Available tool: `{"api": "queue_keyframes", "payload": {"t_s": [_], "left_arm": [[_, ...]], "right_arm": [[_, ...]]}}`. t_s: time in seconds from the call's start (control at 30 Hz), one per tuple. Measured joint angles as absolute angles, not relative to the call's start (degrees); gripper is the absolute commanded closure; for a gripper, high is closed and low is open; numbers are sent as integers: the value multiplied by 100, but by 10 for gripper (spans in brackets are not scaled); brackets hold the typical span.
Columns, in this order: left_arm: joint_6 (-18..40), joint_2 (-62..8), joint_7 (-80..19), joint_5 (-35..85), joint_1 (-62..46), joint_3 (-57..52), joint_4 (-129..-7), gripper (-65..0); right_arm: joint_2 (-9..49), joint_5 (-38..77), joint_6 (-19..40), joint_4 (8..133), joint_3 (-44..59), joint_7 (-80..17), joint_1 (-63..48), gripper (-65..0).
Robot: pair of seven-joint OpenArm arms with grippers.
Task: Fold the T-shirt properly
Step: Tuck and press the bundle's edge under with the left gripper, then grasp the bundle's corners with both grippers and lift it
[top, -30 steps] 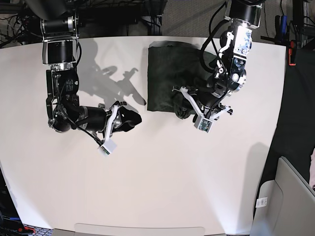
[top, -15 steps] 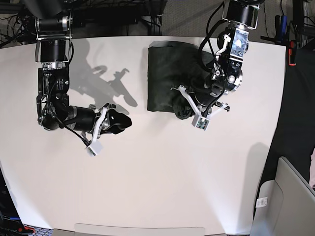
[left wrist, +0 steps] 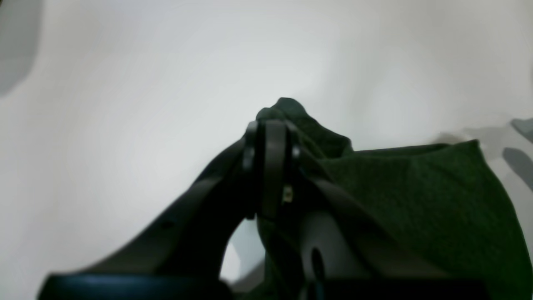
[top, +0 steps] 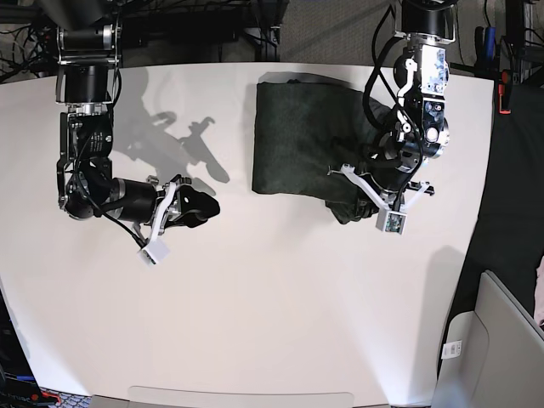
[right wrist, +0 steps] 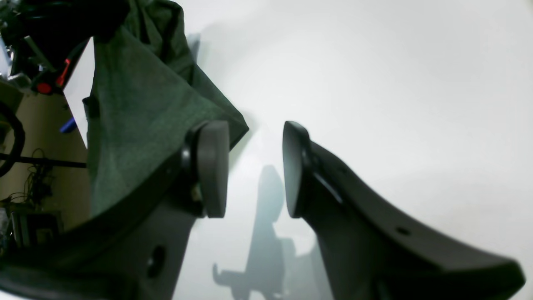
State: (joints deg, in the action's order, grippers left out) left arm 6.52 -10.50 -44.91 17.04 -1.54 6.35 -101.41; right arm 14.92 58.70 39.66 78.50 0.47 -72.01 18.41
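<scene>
My left end effector (top: 347,206) pinches the T-shirt (top: 297,140) at right of centre; my right end effector (right wrist: 254,166) gapes, empty, over the counter (top: 272,314).

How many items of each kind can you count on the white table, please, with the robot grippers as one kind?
Dark olive-green knit T-shirt: 1
Robot grippers: 2, left gripper and right gripper
Total: 3

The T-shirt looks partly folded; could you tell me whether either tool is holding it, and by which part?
The left tool is shut on a bunched bit of the T-shirt at its near edge. The right tool holds nothing.
</scene>
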Motion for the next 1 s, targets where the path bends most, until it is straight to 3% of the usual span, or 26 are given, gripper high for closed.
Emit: {"api": "queue_keyframes", "payload": {"t_s": [0.13,0.2,0.4,0.53,0.67,0.87,1.0], "left_arm": [[71,-1033,-4486,1708,-141,637,-10167,-14],[43,-1050,-4486,1706,-163,637,-10243,-30],[43,-985,-4639,1710,-255,814,-10252,-186],[40,-1138,-5262,1710,-381,808,-10530,-190],[36,-1256,-5162,1758,-648,165,-10888,-189],[60,-1253,-5240,1747,-1695,-185,-11609,-186],[38,-1225,-5225,1750,-2241,-165,-11734,-139]], "right_arm": [[1490,5870,3966,7848,45,-7201,1844,-197],[1492,5867,3966,7848,45,-7201,1844,-197],[1319,5852,3966,7848,3,-7201,1863,-197],[1234,5830,3966,7848,-375,-7234,2112,-197],[978,5634,3966,7841,-703,-7177,2482,-197],[123,4174,3962,7789,-829,-7212,2755,-197],[-305,3489,3966,7474,-1157,-7166,3035,-196]]}}
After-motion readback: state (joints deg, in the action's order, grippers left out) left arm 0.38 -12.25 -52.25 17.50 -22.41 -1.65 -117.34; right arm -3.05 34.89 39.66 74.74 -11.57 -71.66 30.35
